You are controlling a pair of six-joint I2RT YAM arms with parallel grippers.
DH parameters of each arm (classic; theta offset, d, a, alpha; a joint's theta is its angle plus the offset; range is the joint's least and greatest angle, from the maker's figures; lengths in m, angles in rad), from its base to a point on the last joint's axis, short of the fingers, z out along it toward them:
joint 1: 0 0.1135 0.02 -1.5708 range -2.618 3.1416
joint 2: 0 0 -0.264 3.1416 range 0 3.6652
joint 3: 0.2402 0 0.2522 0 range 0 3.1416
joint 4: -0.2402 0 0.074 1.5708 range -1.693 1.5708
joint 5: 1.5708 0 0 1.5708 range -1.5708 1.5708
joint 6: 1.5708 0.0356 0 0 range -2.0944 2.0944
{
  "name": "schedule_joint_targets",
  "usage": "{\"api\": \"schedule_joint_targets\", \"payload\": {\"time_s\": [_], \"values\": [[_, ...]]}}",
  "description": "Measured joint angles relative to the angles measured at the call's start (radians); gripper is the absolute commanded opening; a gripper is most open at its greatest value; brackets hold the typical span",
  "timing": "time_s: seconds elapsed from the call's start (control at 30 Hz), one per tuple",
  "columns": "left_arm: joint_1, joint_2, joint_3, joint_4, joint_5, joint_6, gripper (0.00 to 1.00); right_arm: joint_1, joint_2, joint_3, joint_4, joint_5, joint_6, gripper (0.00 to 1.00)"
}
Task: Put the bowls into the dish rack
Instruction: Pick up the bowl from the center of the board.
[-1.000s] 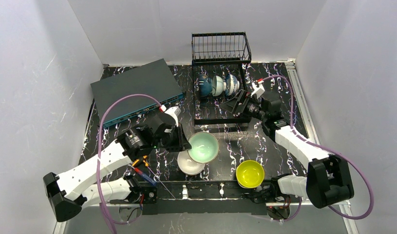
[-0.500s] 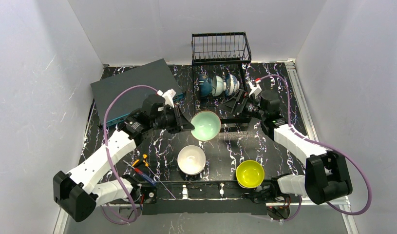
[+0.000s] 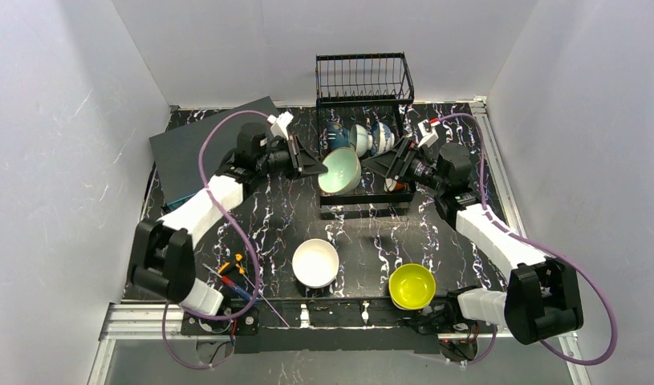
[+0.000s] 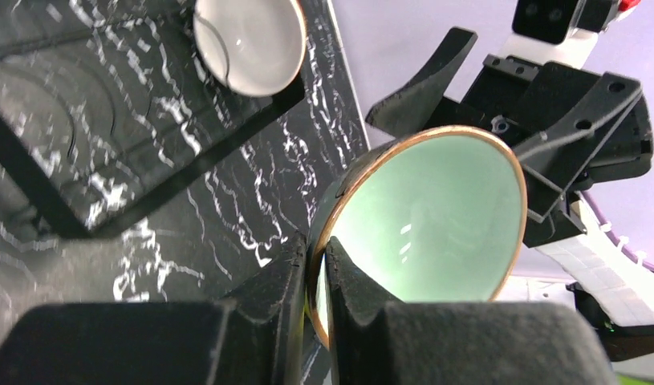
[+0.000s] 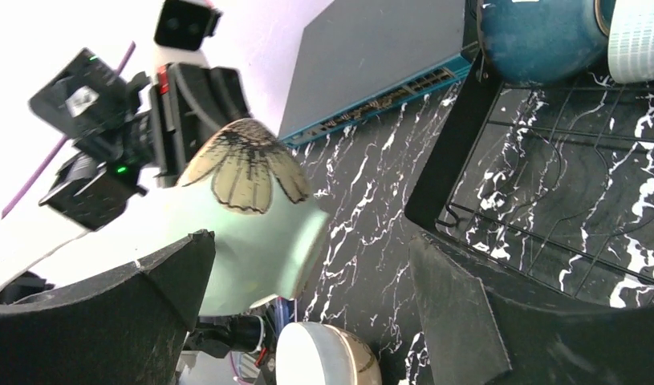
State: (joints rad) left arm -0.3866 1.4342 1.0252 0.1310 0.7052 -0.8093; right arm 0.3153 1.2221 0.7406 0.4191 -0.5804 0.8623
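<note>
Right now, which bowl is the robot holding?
The mint-green bowl, pinched by the left hand; the white bowl and yellow bowl sit on the table.

No text, label, brand or number is legible on the bowls or the dish rack.

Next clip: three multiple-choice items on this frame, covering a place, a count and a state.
1. Where is the yellow bowl? A) in a gripper B) on the table C) on the grey box
2. How many bowls stand slotted in the dish rack? A) one B) five C) three
3. The left gripper is: A) shut on the mint-green bowl B) open C) hidden
Answers: B, it rests on the bare tabletop; C, dark blue bowl, white bowl, patterned bowl; A, its fingers pinch the rim.
</note>
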Motion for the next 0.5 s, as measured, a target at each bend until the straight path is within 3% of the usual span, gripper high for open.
{"api": "schedule_joint_targets", "payload": {"time_s": [0.27, 0.5], "values": [[0.045, 0.232, 0.081, 0.356, 0.174, -0.108, 0.00, 0.005, -0.091, 0.000, 0.046, 0.012, 0.021, 0.99], [0.098, 0.246, -0.029, 0.612, 0.206, -0.190, 0.00, 0.023, -0.058, 0.000, 0.120, 0.016, 0.041, 0.99]]}}
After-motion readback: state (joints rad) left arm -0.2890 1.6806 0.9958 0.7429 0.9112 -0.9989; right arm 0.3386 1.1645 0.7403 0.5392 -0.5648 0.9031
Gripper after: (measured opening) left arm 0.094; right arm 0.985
